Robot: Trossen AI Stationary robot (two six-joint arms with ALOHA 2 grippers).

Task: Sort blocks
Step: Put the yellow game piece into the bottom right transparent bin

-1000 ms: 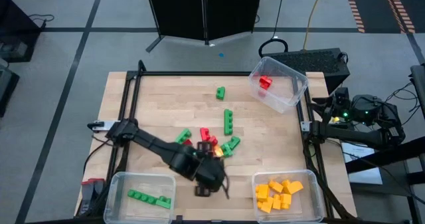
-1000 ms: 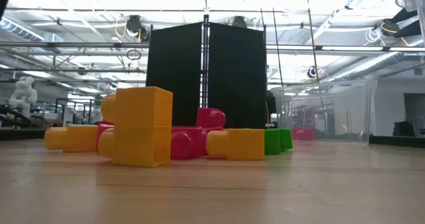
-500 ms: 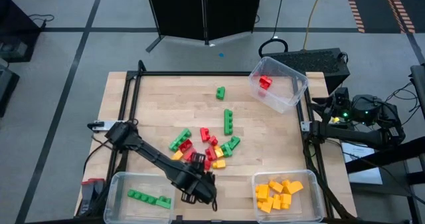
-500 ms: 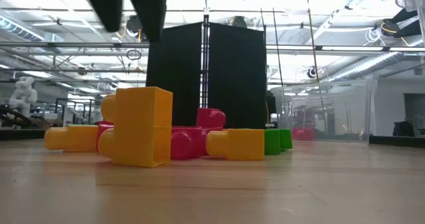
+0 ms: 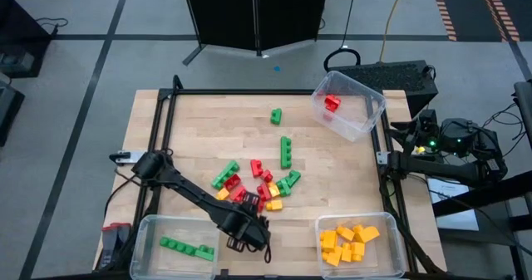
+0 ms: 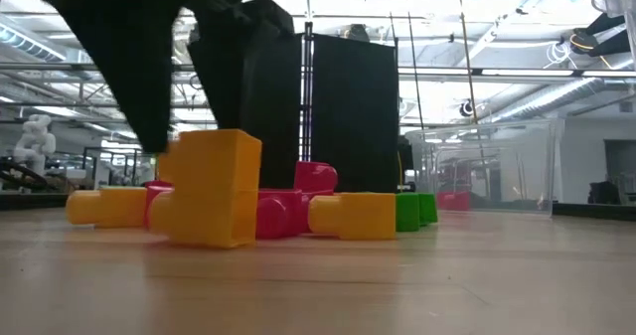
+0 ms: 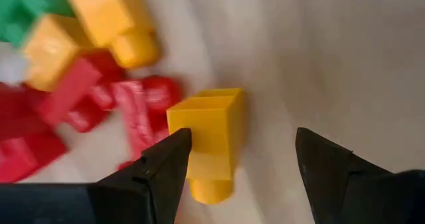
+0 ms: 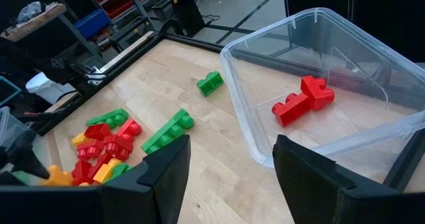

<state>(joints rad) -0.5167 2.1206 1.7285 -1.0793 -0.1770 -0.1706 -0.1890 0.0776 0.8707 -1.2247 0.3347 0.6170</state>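
A pile of red, green and yellow blocks lies mid-table, with two green blocks loose beyond it. My left gripper hangs open at the pile's near side, fingers pointing down. In the left wrist view a yellow block lies on the wood between the fingers, close to one of them. The low view shows a dark finger beside that yellow block. My right gripper waits open at the table's right edge. My left gripper comes at the yellow block from above, pointing down. One finger stands at the block's side and the other stands well apart. I cannot tell whether the near finger touches the block, which rests on the table.
A clear bin at the near left holds green blocks. Another at the near right holds yellow ones. A third at the far right holds a red block. A black frame edges the table.
My left gripper has drawn back from over the pile toward the near edge. It has then come down beside the yellow block, entering the low view from above.
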